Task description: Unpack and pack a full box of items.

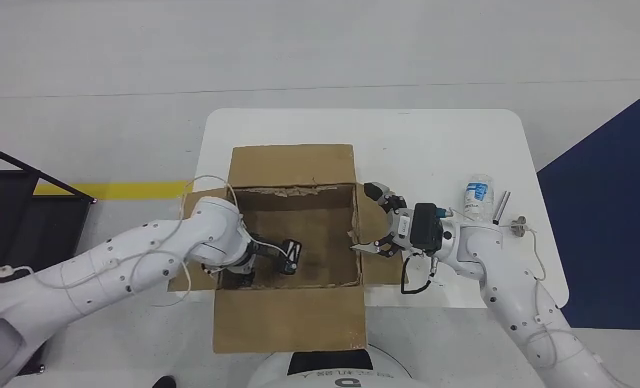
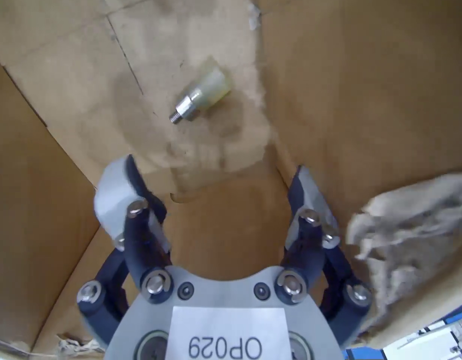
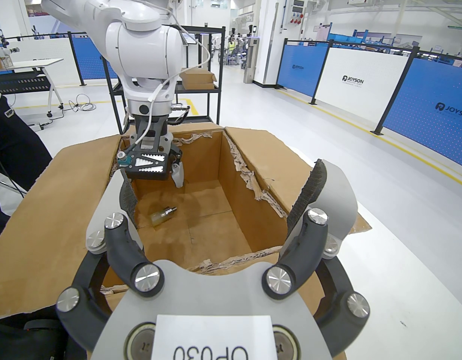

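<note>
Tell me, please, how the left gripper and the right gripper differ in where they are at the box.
The left gripper is down inside the box, between its walls; the right gripper is outside, at its rim. The left gripper is close to the small metal fitting on the box floor; the right gripper is farther from it. Both are open and hold nothing.

Open cardboard box (image 1: 290, 168), small metal-tipped cylinder (image 2: 203, 95) lying on its floor
</note>
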